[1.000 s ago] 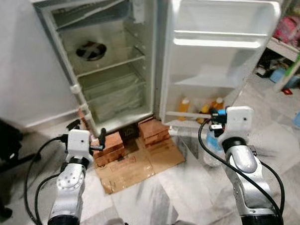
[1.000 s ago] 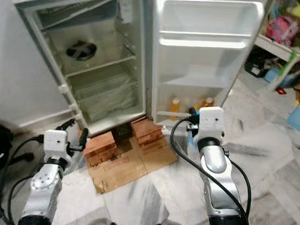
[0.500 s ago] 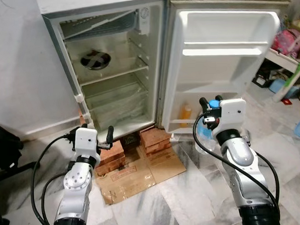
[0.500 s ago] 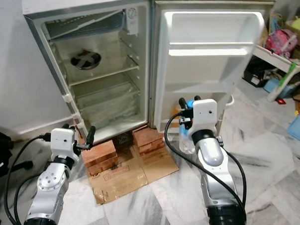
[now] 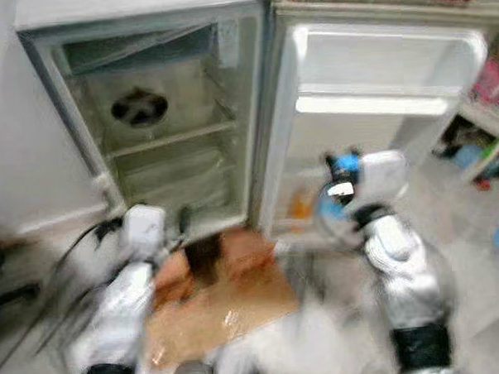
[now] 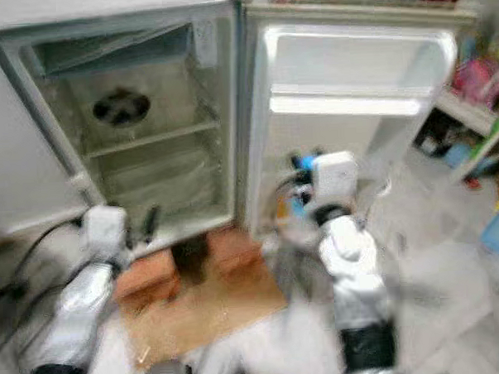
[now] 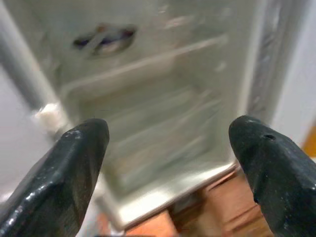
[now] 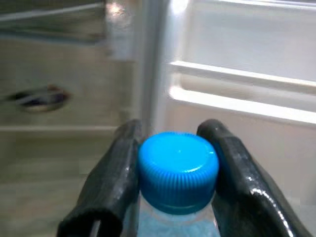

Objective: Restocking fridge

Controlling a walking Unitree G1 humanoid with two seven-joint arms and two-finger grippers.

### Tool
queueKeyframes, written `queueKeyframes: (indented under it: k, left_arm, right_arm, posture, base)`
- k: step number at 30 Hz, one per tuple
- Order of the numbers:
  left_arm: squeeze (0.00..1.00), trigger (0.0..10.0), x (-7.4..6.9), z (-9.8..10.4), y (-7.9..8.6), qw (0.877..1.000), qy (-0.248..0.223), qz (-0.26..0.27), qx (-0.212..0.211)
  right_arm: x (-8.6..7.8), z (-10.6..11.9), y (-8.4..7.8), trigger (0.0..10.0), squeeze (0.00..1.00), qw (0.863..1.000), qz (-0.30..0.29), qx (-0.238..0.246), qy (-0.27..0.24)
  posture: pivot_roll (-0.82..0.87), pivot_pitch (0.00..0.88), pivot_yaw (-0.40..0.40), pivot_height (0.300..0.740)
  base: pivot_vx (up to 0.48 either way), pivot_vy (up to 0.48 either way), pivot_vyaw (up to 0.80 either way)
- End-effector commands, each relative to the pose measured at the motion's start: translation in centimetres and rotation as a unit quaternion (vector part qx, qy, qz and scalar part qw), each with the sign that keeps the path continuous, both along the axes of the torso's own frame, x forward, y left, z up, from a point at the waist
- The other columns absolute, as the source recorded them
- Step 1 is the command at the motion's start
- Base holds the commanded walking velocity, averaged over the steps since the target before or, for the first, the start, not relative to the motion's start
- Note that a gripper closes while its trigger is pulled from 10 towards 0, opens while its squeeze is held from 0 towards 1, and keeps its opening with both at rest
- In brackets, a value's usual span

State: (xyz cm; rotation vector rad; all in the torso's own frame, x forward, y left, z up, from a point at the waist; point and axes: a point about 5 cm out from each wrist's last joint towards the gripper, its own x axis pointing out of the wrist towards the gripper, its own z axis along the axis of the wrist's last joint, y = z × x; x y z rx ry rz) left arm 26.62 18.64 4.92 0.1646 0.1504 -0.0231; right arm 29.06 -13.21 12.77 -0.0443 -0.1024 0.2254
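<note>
we pinch bottle (image 8: pixel 177 170) in right claw (image 8: pixel 173 173), upright, cap up. fridge (image 5: pixel 159 116) ahead; door shelf (image 5: pixel 370 103) just beyond, nearer right arm. left claw (image 7: pixel 170 163) spread, empty.

Right end effector (image 8: pixel 173 163) raising bottle (image 8: pixel 178 170) higher, toward open fridge (image 5: pixel 148 133)

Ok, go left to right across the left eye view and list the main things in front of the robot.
Left pincer → open fridge compartment → fridge door → right pincer shut on a blue-capped bottle → blurred shelf clutter at the far right.
</note>
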Motion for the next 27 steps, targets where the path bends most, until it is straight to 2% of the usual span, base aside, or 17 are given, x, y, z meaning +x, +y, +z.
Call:
queueKeyframes:
  k: [1,13,21,27]
  left_arm:
    - [0.00,10.0,0.3,0.3,-1.3,1.000,-0.006,-0.014,-0.003]
    - [0.00,10.0,0.4,0.1,-1.2,1.000,0.003,-0.006,0.007]
    - [0.00,10.0,0.4,0.3,-0.7,1.000,-0.002,0.011,0.005]
    - [0.00,10.0,0.3,0.3,-0.3,1.000,-0.001,0.017,0.005]
  right_arm:
    - [0.0,0.3,-1.4,10.0,0.00,1.000,-0.017,-0.010,-0.008]
    - [-0.4,0.1,-0.6,10.0,0.00,1.000,0.020,-0.014,-0.006]
    - [-0.5,0.0,-0.6,10.0,0.00,0.999,0.022,-0.031,-0.008]
    - [-0.5,0.0,-0.3,10.0,0.00,1.000,0.028,-0.008,-0.005]
  posture:
    - [0.05,0.000,-0.036,0.740]
    - [0.04,0.000,-0.031,0.740]
    - [0.04,0.000,-0.027,0.740]
    - [0.04,0.000,-0.024,0.740]
  base:
    - [0.000,-0.480,0.00]
    - [0.000,-0.461,0.00]
    - [0.000,0.000,0.00]
    - [0.000,0.000,0.00]
